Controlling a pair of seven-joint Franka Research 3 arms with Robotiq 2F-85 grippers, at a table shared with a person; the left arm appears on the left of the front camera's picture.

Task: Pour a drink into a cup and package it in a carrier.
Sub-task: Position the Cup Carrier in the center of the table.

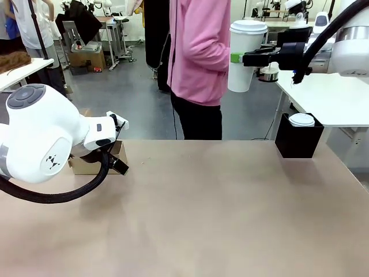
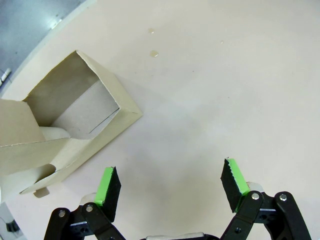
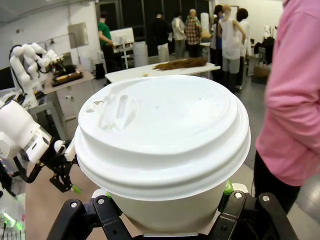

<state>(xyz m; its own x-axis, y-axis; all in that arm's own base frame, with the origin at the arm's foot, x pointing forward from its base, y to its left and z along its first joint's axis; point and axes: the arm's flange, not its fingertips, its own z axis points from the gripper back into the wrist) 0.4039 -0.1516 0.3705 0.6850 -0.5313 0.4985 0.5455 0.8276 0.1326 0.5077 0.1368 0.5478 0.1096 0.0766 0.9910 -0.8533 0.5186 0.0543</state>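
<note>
One step is left, I judge, the packaging: the right gripper (image 1: pixel 237 57), clamped on the lidded cup (image 1: pixel 241 75) held high, must lower it squarely into the carrier (image 2: pixel 75 120), beside which the left gripper (image 2: pixel 172 182) hovers, fingers apart.

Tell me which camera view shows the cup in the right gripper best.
The front view: the cup shows from the side, top to base, held by the right gripper. The right wrist view shows mainly its dome lid from close, hiding most of the wall.
</note>
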